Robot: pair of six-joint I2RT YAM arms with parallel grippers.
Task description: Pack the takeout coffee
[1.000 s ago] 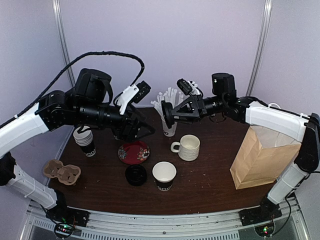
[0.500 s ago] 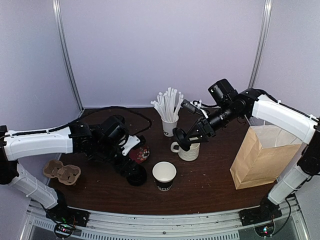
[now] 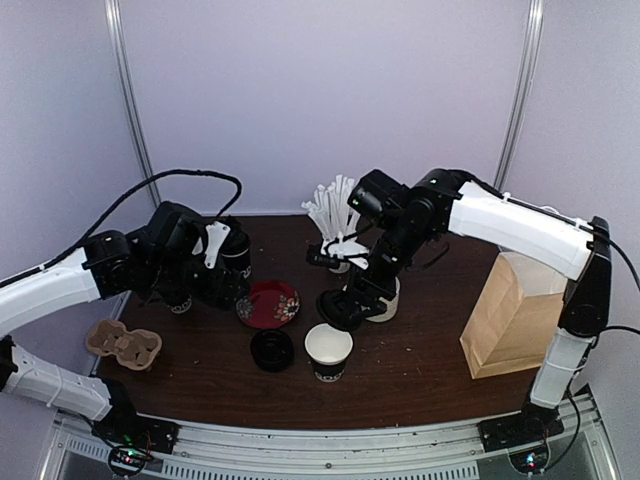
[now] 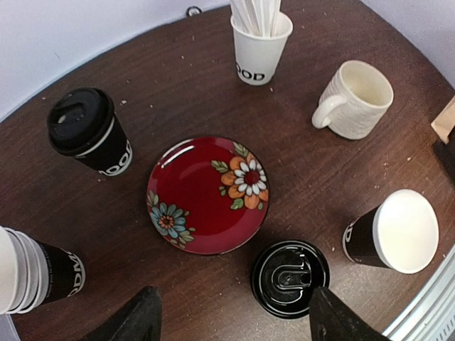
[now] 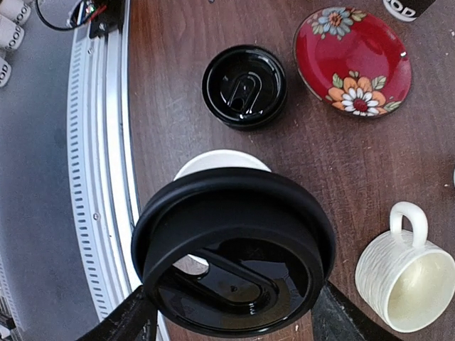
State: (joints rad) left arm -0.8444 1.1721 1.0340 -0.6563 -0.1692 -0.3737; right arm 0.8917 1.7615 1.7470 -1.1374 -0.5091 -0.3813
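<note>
Black plastic lid (image 5: 234, 241): clamped between right gripper (image 5: 233, 314) fingers, over open white paper cup (image 3: 328, 348).
Cup: near front edge of dark wooden table (image 3: 420, 372).
Left gripper (image 4: 232, 307): fingers spread, empty, left of second loose black lid (image 4: 290, 277).

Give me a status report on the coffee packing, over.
Left jaws open, empty. Right jaws gripping black lid over unlidded cup. Mug close beside.

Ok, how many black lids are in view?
3. First lid caps a cup at the left; second lid lies loose by the red plate; third lid sits in the right end effector, above the open cup.
</note>
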